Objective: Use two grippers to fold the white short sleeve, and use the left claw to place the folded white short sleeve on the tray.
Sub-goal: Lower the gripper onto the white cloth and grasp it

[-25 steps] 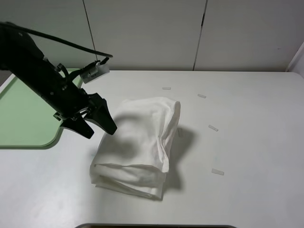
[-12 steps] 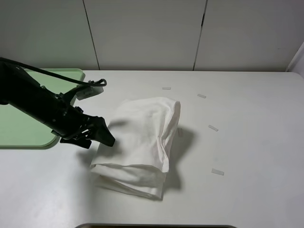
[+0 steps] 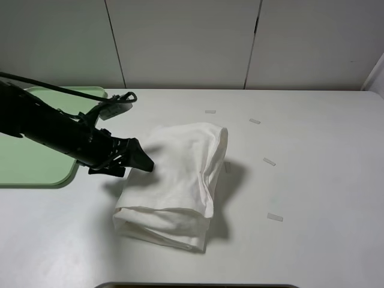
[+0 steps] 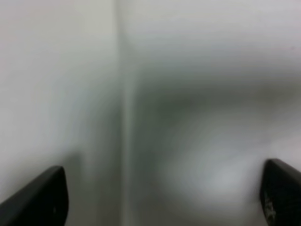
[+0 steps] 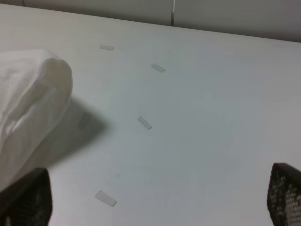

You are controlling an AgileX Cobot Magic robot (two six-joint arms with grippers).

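The white short sleeve (image 3: 180,180) lies folded in a thick bundle in the middle of the table. My left gripper (image 3: 143,162) reaches in low from the left, its tips at the bundle's left edge. In the left wrist view the left gripper (image 4: 164,197) stands open, its fingertips (image 4: 44,197) far apart, and blurred white cloth (image 4: 197,117) fills the picture. The pale-green tray (image 3: 27,165) sits at the table's left edge, behind the left arm. The right gripper (image 5: 157,200) is open over bare table, with the white short sleeve (image 5: 28,99) off to one side. It is out of the exterior view.
Small whitish tape strips (image 3: 269,161) lie scattered on the table right of the shirt, and show in the right wrist view as tape strips (image 5: 144,122). A dark edge (image 3: 198,286) runs along the table's front. Grey wall panels stand behind.
The left arm has dropped lower and slid right, bringing its gripper from beside the tray to the shirt's left edge. The shirt has not moved.
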